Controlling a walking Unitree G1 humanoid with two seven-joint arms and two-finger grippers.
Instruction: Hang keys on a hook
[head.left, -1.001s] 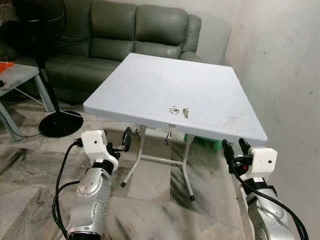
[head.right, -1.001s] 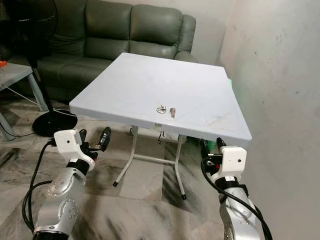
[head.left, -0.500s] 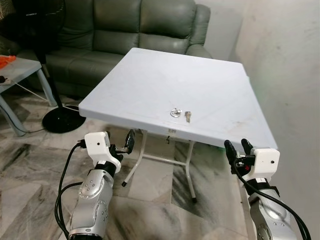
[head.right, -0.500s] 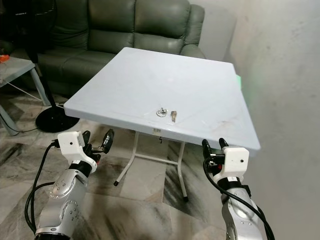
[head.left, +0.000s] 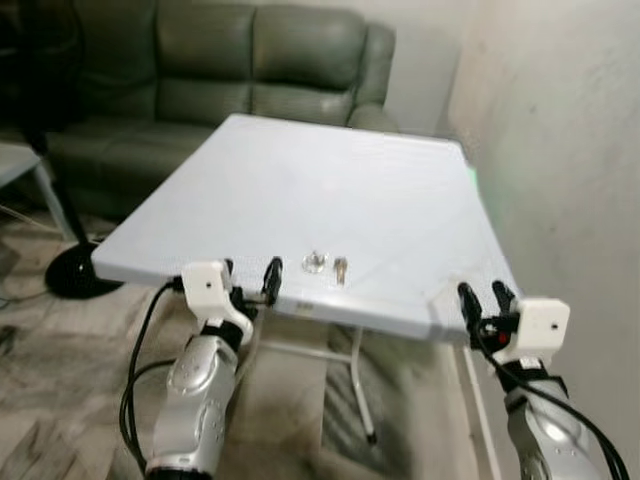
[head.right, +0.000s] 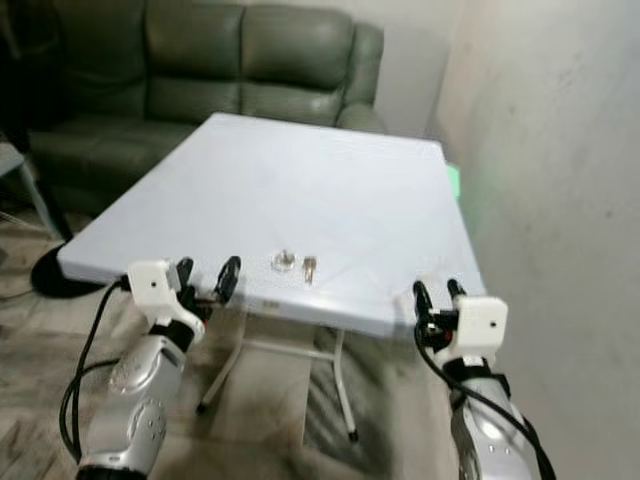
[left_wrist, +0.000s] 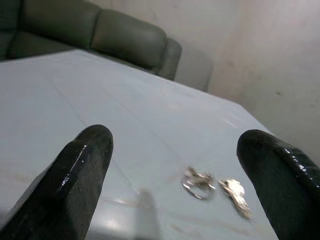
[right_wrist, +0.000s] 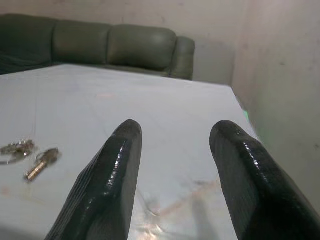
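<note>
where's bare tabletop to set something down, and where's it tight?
Bare: the whole table between the keys and the sofa edge, plus the strip toward the wall. Tight: the near edge, where the open left gripper sits beside the keys and the open right gripper hovers at the near corner.

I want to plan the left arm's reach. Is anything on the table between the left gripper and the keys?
Nothing visible stands in the way. The left gripper is open at the near edge of the white table, and the keys lie just beyond it on bare tabletop; the left wrist view shows them between its fingers.
</note>
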